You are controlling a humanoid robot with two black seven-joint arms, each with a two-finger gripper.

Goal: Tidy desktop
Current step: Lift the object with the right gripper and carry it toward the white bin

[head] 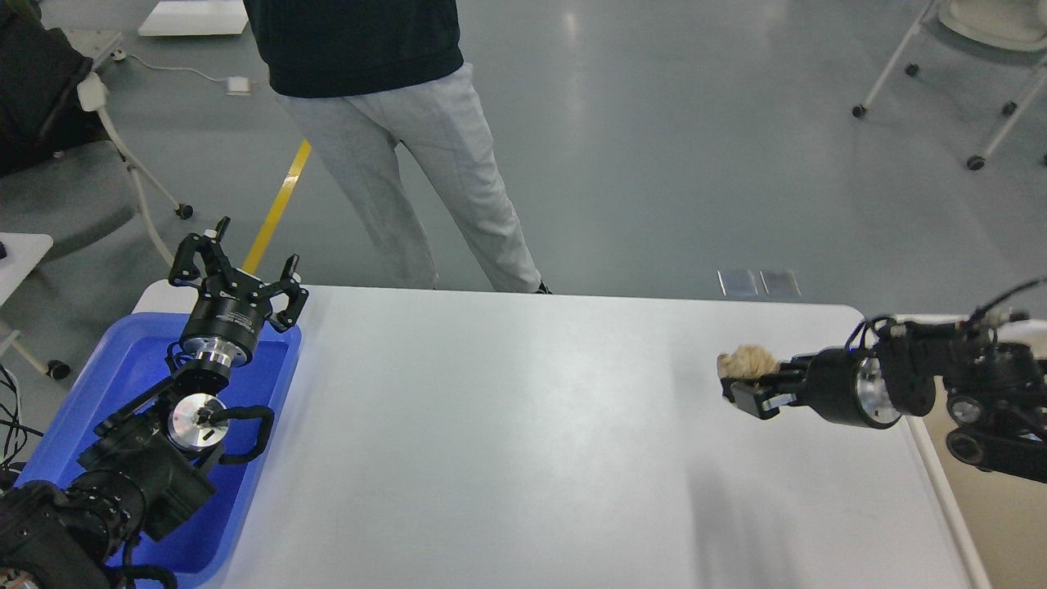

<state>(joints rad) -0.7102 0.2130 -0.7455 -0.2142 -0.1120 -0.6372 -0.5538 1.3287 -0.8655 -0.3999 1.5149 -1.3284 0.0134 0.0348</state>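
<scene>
The desktop (523, 425) is a wide white tabletop with rounded corners. My right gripper (740, 380) is shut on a crumpled tan paper ball (746, 360) and holds it in the air above the right part of the desktop, left of the cream-white bin. My left gripper (235, 266) is open and empty, raised over the far end of the blue tray (123, 384) at the desktop's left end.
A cream-white bin (994, 523) stands off the desktop's right edge, partly hidden by my right arm. A person (393, 139) stands close behind the far edge. Wheeled chairs stand at the far left and far right.
</scene>
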